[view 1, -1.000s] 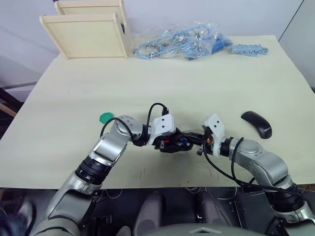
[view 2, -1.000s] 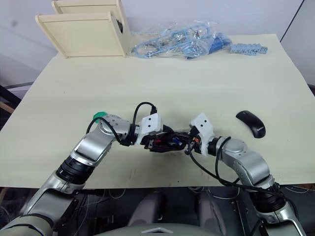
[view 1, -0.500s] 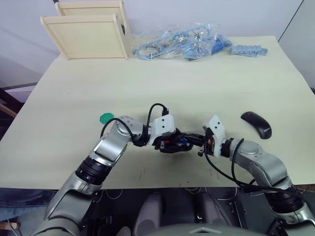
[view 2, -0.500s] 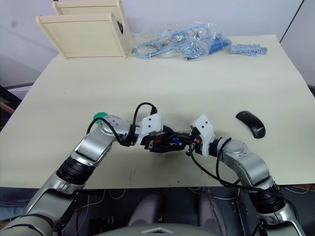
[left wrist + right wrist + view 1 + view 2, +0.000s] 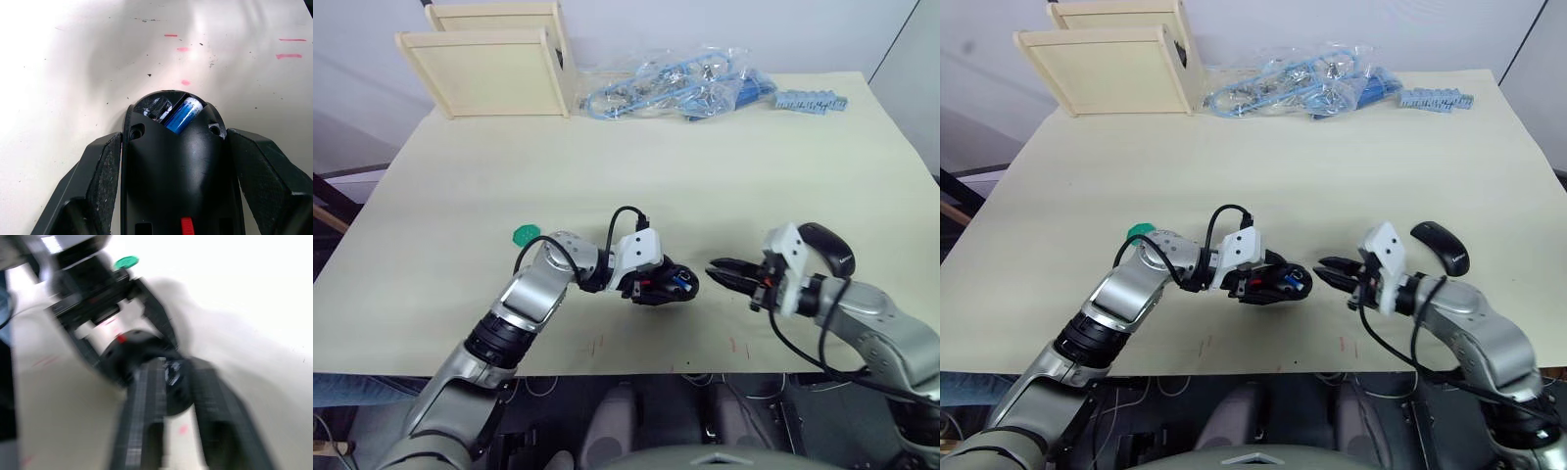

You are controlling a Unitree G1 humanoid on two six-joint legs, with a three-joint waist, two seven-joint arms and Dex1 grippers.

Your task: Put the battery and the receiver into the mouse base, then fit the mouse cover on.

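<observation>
My left gripper [image 5: 658, 284] is shut on the mouse base [image 5: 674, 284], a black oval body with a red part, held just above the table near the front edge. The left wrist view shows the base [image 5: 176, 166] clamped between both fingers, with the blue battery [image 5: 183, 114] lying in its open compartment. My right gripper [image 5: 715, 269] is open and holds nothing, a short gap to the right of the base. The glossy black mouse cover [image 5: 1442, 247] lies on the table behind my right wrist. I cannot make out the receiver.
A small green disc [image 5: 525, 234] lies left of my left arm. A pale wooden rack stands at the back left. Clear bags of blue parts [image 5: 675, 88] and a strip of blue pieces [image 5: 811, 101] lie along the far edge.
My right gripper has drawn back to the right, away from the mouse base it was touching. The left gripper and the base have stayed put.
</observation>
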